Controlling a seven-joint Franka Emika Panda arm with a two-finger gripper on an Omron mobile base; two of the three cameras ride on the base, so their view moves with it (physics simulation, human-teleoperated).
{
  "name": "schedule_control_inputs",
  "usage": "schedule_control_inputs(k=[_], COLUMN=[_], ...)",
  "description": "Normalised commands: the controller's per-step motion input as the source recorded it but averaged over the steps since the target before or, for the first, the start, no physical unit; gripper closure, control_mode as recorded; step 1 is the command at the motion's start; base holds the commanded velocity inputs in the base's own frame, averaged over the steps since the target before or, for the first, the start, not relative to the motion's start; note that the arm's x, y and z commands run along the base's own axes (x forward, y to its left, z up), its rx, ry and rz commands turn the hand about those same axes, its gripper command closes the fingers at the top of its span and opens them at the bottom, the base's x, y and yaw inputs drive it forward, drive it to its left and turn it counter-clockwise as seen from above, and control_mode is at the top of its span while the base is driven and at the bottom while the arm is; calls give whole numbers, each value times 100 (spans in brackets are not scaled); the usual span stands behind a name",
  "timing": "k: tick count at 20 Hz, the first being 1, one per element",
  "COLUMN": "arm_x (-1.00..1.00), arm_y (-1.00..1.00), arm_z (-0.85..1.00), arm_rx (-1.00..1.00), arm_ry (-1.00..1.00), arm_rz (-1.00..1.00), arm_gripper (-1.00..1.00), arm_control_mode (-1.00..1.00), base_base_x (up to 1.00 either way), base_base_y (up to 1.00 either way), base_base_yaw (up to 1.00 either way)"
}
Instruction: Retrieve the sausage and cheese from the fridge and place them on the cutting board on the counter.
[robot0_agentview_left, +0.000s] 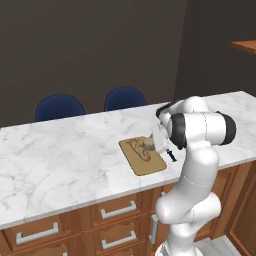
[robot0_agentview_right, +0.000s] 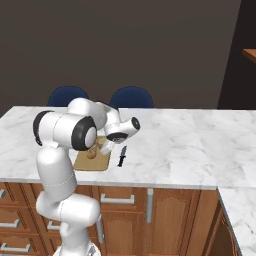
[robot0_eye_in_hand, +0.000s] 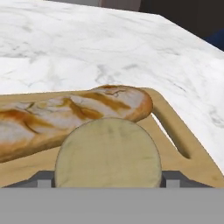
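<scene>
Wooden cutting board (robot0_eye_in_hand: 175, 127) near the table's (robot0_agentview_left: 60, 160) front edge carried a sausage; the gripper (robot0_eye_in_hand: 107, 179) held round cheese (robot0_eye_in_hand: 107, 153) above it.

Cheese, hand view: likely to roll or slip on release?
The pale yellowish round cheese wheel shows a curved rim, so it may roll if released on edge. Its smooth face looks slippery. The tan sausage just behind would likely stop it.
</scene>
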Motion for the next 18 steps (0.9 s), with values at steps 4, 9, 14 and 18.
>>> schedule_control_inputs(k=[4,9,14,18], arm_x=[0,0,-1,-11], arm_y=[9,0,0,0], arm_z=[0,0,0,0], arm_rx=[0,0,0,0], arm_ry=[0,0,0,0], arm_rz=[4,4,4,0], arm_gripper=[100,100,-100,-100], arm_control_mode=[-100,-100,-100,-100], base_base_x=[0,0,0,0], base_base_y=[0,0,0,0], base_base_yaw=[0,0,0,0])
